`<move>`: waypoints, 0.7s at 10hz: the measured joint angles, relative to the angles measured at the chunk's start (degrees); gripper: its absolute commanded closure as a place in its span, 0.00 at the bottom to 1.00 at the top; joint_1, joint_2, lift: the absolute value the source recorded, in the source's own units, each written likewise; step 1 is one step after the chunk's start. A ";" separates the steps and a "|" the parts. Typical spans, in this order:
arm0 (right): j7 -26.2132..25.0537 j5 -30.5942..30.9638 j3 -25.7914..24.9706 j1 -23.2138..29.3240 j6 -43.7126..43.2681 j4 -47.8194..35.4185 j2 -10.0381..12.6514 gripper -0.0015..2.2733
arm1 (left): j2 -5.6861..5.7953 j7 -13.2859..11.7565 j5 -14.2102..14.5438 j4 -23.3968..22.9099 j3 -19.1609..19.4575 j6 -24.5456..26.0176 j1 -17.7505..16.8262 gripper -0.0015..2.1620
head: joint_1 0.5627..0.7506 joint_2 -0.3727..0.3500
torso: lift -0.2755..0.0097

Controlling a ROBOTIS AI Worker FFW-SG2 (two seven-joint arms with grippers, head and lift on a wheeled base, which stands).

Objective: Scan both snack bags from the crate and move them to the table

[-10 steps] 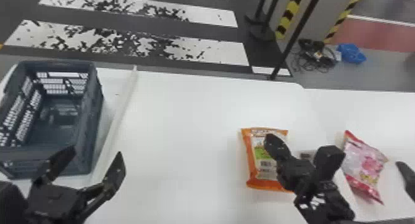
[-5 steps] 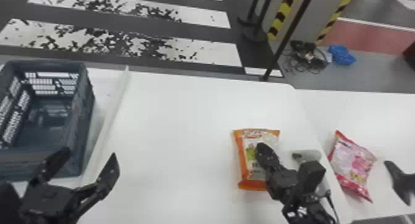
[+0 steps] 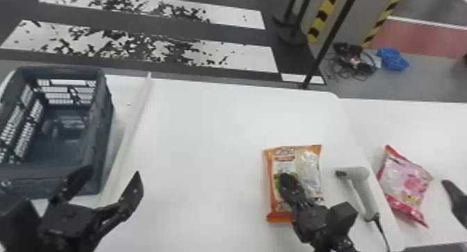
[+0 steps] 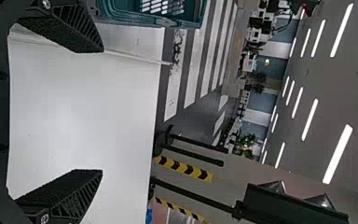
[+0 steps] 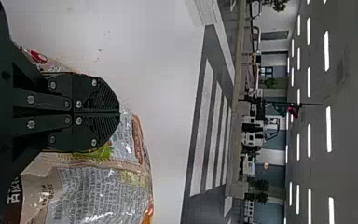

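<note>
"Shall we begin with the head view? Where do we find our snack bags?"

"We have the orange snack bag (image 3: 276, 206) lying on the white desk (image 3: 208, 129), and the pink snack bag (image 3: 404, 185) on the adjoining white surface (image 3: 417, 126) to its right. Between them we see the grey scanner (image 3: 365, 189), its cable trailing toward us."

"And our crate?"

"We see it at the far left, the dark crate (image 3: 106, 119), with a pale strip (image 3: 130, 133) running between it and the main part of the desk."

"How do our hands stand?"

"We've got the left hand (image 3: 113, 172) open near the crate's closest corner, and the right hand (image 3: 287, 177) over the orange snack bag."

"Now the left wrist view. What do we make of it?"

"We see the left hand (image 4: 102, 111) with its two fingers well apart, bare desk between them. Part of the crate shows farther off, and striped flooring lies past the desk's edge."

"Then the right wrist view?"

"There we have the right hand (image 5: 119, 113) closed, its two fingers meeting. The orange snack bag's crinkled, printed film spreads around them."

"Are we pinching that film?"

"We can't tell, since the fingers hide the spot."
</note>
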 measured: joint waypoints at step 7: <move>5.15 -6.15 -4.40 9.74 -4.95 -14.48 -2.36 0.02 | -0.01 0.00 0.33 0.72 0.13 -1.78 -0.19 0.03 | 0.70 0.25 | 0.66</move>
